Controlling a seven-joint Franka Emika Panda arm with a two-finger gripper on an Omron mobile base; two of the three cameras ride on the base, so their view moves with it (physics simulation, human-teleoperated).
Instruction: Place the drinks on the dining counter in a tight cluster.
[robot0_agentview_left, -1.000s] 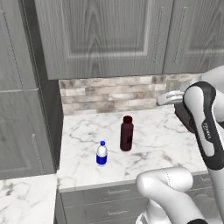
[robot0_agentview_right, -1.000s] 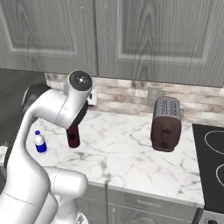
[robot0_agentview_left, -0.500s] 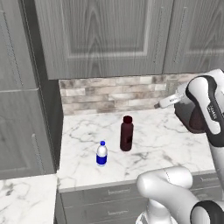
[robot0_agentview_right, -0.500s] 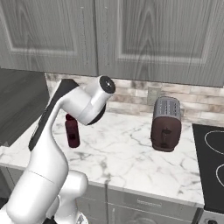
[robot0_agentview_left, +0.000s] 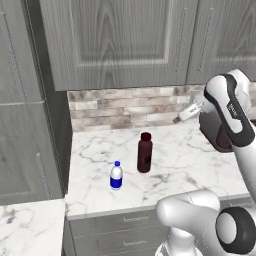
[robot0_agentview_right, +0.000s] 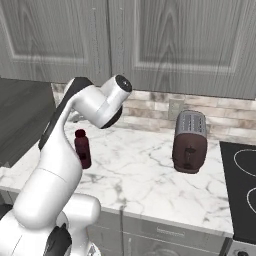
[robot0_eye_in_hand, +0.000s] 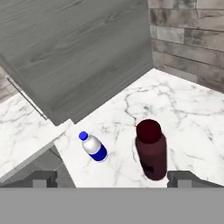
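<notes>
1. In the hand view the gripper (robot0_eye_in_hand: 112, 178) shows as two dark fingertips (robot0_eye_in_hand: 43, 178) at the bottom corners of the frame, set wide apart with nothing between them and touching nothing.
2. The maroon bottle (robot0_eye_in_hand: 151, 149) stands upright on the marble worktop (robot0_eye_in_hand: 183, 113), right of centre in the hand view, above the gap between the fingertips and nearer the right one.
3. The small water bottle (robot0_eye_in_hand: 93, 147) with a blue cap and blue label stands left of centre in the same view, near the maroon bottle but apart from it, close to the worktop's edge.
4. In the left base view the maroon bottle (robot0_agentview_left: 145, 152) is at mid-frame and the water bottle (robot0_agentview_left: 116, 175) is to its lower left, nearer the front edge of the worktop (robot0_agentview_left: 100, 150).
5. In the right base view the maroon bottle (robot0_agentview_right: 82, 148) sits at the left, partly covered by the white arm (robot0_agentview_right: 65, 165); I cannot make out the water bottle there.
6. A dark toaster (robot0_agentview_right: 189, 141) stands right of centre in the right base view, well apart from the maroon bottle.
7. A brick backsplash (robot0_agentview_left: 125, 107) runs behind the worktop, with grey cabinet doors (robot0_agentview_left: 120, 42) above it.
8. A tall grey cabinet side (robot0_eye_in_hand: 78, 57) fills the upper left of the hand view, bordering the worktop near the water bottle.
9. A black cooktop (robot0_agentview_right: 242, 187) lies at the right edge of the right base view.
10. Grey drawers (robot0_agentview_left: 110, 235) sit below the worktop in the lower part of the left base view.
</notes>
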